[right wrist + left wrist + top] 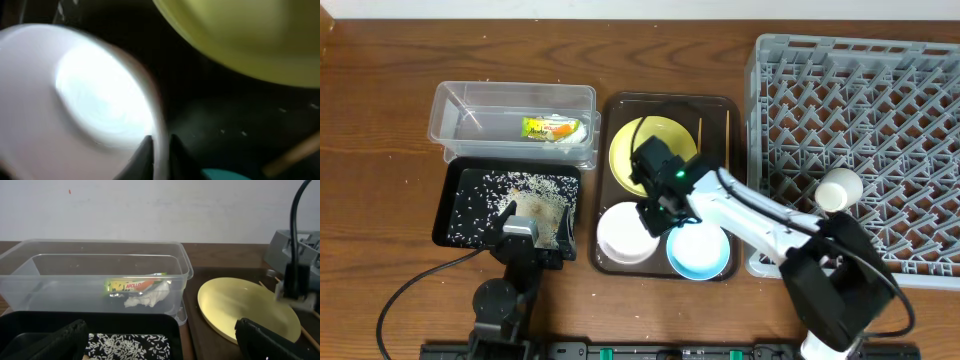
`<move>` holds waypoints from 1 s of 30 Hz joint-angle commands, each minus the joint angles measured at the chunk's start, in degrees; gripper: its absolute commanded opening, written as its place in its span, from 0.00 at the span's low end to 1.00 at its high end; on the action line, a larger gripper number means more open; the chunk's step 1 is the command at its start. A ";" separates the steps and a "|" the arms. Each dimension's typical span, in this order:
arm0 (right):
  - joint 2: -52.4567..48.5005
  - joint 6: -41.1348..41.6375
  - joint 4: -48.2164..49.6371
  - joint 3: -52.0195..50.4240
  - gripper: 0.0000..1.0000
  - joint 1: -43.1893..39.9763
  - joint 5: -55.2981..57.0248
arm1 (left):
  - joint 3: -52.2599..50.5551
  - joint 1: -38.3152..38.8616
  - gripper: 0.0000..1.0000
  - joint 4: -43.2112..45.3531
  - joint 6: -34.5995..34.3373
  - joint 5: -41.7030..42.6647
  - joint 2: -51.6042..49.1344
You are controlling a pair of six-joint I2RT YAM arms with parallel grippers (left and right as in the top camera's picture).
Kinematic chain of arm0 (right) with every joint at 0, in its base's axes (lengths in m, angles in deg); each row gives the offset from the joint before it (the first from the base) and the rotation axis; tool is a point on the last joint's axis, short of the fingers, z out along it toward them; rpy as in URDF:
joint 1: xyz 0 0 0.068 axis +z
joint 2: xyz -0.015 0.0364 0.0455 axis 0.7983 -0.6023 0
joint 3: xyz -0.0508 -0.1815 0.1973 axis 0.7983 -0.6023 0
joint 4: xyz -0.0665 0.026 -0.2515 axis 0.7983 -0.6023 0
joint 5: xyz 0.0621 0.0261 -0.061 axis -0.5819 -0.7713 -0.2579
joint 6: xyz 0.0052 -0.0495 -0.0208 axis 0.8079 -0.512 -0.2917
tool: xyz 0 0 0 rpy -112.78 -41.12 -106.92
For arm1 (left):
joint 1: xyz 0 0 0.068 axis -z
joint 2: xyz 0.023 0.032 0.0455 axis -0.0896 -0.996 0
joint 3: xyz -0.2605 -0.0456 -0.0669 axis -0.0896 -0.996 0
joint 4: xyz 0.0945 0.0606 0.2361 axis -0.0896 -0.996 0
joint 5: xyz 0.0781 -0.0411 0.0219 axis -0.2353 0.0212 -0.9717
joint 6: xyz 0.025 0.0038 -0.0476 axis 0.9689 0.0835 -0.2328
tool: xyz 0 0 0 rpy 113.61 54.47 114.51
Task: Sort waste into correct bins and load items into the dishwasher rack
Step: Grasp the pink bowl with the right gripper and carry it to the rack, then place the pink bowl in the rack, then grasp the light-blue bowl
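My right gripper (653, 215) (161, 145) is shut on the rim of the white bowl (620, 240) (75, 100), one finger inside and one outside. The bowl sits on the brown serving tray (617, 102) beside the light-blue bowl (700, 255) and the pale-yellow plate (650, 140) (240, 305). Chopsticks (700, 130) lie along the tray's right side. My left gripper (520, 232) (162, 342) is open and empty over the near edge of the black tray (455, 185), which holds rice (510, 190) (130, 342). The clear tub (450, 100) holds the wrapper (548, 127) (132, 285) and tissue (147, 297).
The grey dishwasher rack (920, 60) fills the right side; a small white cup-like thing (840, 188) lies at its near left. The right arm stretches from the front right over the blue bowl. A few rice grains lie on the serving tray around the white bowl.
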 commanded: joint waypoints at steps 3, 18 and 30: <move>2.25 -0.28 0.31 0.83 0.01 -0.74 3.28 | -1.07 -0.31 0.96 -1.84 0.96 -0.11 0.44; 28.26 10.84 -0.39 1.31 0.01 -18.05 67.45 | -1.07 -0.31 0.96 -1.84 0.96 -0.11 0.44; 17.11 5.77 9.88 1.29 0.01 -36.70 81.83 | -1.07 -0.31 0.96 -1.84 0.98 -0.11 0.44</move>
